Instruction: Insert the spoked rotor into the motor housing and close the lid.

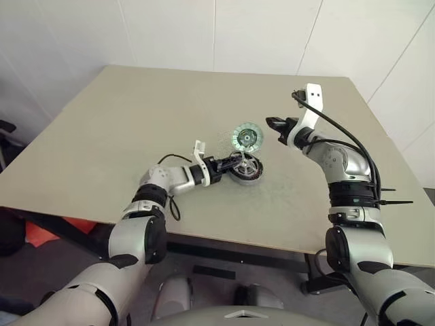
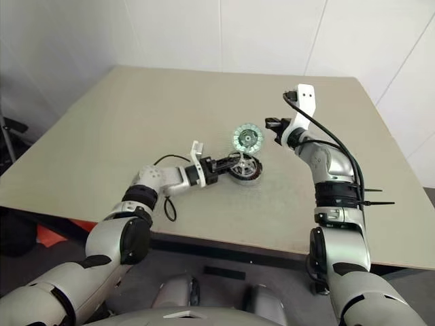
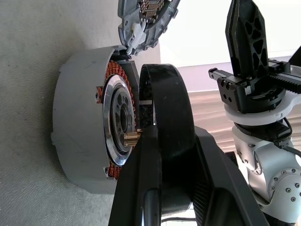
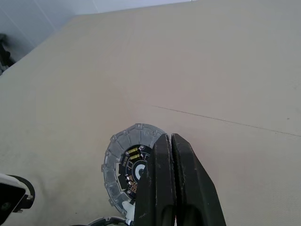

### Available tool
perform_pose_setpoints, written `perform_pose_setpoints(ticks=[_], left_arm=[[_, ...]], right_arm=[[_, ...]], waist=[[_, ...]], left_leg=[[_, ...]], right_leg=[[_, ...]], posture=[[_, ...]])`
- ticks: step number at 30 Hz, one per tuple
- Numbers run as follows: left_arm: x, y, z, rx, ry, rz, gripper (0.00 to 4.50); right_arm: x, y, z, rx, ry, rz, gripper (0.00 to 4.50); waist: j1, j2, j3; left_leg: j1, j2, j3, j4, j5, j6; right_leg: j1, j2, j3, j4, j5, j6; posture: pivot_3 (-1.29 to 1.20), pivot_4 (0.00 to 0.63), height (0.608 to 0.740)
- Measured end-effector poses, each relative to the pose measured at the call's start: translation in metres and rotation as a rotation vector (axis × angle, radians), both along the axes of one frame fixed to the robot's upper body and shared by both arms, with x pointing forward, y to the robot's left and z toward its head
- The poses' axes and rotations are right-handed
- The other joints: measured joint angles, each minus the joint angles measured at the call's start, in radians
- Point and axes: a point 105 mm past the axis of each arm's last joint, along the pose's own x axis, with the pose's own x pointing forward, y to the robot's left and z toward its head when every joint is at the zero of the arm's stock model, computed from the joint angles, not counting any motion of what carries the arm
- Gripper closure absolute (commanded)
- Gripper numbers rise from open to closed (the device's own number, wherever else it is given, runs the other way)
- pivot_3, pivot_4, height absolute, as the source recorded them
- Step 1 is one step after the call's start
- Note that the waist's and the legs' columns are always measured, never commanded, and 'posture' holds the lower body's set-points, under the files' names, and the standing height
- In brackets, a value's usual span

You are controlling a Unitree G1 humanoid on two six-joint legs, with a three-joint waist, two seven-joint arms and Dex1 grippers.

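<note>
Rotor (image 3: pixel 167 136) sits pinched in the left gripper (image 1: pixel 228 166) just above the motor housing (image 3: pixel 80 136) at mid-table; a tilted entry could jam it on the windings. Farther off, the lid (image 1: pixel 247 136) stands open, and the right gripper (image 1: pixel 275 124), fingers pressed together, could knock it.
</note>
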Motion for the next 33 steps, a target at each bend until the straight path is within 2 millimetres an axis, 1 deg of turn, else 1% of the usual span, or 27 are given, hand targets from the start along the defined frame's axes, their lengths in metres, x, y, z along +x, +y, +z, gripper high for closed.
perform_pose_setpoints(ticks=[12, 14, 15, 16, 18, 20, 25, 29, 31, 33], left_arm=[[0.003, -0.007, -0.003, 0.019, -0.020, -0.002, 4.08], [0.003, -0.008, -0.003, 0.025, -0.027, 0.000, 3.37], [0.004, -0.007, -0.004, 0.035, -0.030, 0.004, 3.16], [0.004, -0.005, -0.005, 0.043, -0.030, 0.008, 2.85], [0.005, -0.005, -0.003, 0.033, -0.035, 0.007, 2.29], [0.006, -0.004, 0.000, 0.033, -0.037, 0.005, 2.29], [0.008, 0.008, 0.003, 0.052, -0.043, -0.001, 2.29], [0.010, 0.029, 0.009, 0.073, -0.084, 0.013, 2.29], [0.012, 0.044, 0.016, 0.079, -0.113, 0.029, 2.29], [0.013, 0.053, 0.022, 0.073, -0.140, 0.045, 2.29]], right_arm=[[0.000, 0.000, 0.002, -0.002, -0.014, -0.002, 4.50], [0.001, 0.000, 0.002, -0.002, -0.018, -0.002, 4.50], [0.001, 0.000, 0.003, -0.002, -0.020, -0.002, 4.50], [0.001, 0.000, 0.003, -0.004, -0.021, -0.003, 4.50], [0.001, -0.001, 0.003, -0.007, -0.023, -0.005, 4.50], [0.001, 0.001, 0.003, -0.006, -0.025, -0.002, 4.50], [0.001, 0.002, 0.003, -0.011, -0.028, 0.002, 4.50], [0.001, 0.003, 0.003, -0.013, -0.031, 0.005, 4.50], [0.001, 0.003, 0.003, -0.013, -0.032, 0.009, 4.50], [0.001, 0.003, 0.003, -0.015, -0.035, 0.010, 4.50]], waist=[[-0.001, 0.000, 0.000], [0.000, 0.000, 0.000], [-0.001, 0.000, 0.000], [-0.001, 0.000, 0.000], [0.000, 0.000, 0.000], [0.000, 0.000, 0.000], [-0.004, 0.000, 0.000], [-0.004, 0.000, 0.000], [-0.003, 0.000, 0.000], [-0.003, 0.000, 0.000]], left_leg=[[0.000, 0.000, 0.000, 0.000, 0.000, 0.000], [0.000, 0.000, 0.000, 0.000, 0.000, 0.000], [0.000, 0.000, 0.000, 0.000, 0.000, 0.000], [0.000, 0.000, 0.000, 0.000, 0.000, 0.000], [0.001, 0.000, 0.000, 0.000, 0.000, 0.000], [0.002, 0.000, 0.000, 0.000, 0.000, 0.001], [0.003, 0.001, 0.000, 0.000, 0.001, 0.001], [0.000, 0.001, 0.000, 0.000, 0.001, 0.001], [-0.001, 0.001, 0.000, 0.000, 0.001, 0.001], [-0.001, 0.001, 0.001, 0.000, 0.001, 0.001]], right_leg=[[0.000, 0.000, 0.000, 0.000, 0.000, 0.000], [0.000, 0.000, 0.000, 0.000, 0.000, 0.000], [0.000, 0.000, 0.000, 0.000, 0.000, 0.000], [0.000, 0.000, 0.000, 0.000, 0.000, 0.000], [0.001, 0.000, 0.000, 0.000, 0.000, 0.000], [0.002, 0.000, 0.000, 0.001, 0.000, -0.001], [0.002, 0.000, 0.000, 0.001, 0.000, -0.001], [-0.001, 0.000, 0.000, 0.001, 0.000, -0.001], [-0.002, 0.000, 0.000, 0.001, 0.000, -0.001], [-0.002, 0.000, 0.000, 0.001, 0.000, -0.001]], posture=[[0.00, 0.000, 0.740], [0.00, 0.000, 0.740], [0.00, 0.000, 0.740], [0.00, 0.000, 0.740], [0.00, 0.000, 0.740], [0.00, 0.000, 0.740], [0.00, 0.000, 0.740], [0.00, 0.000, 0.740], [0.00, 0.000, 0.740], [0.00, 0.000, 0.740]])
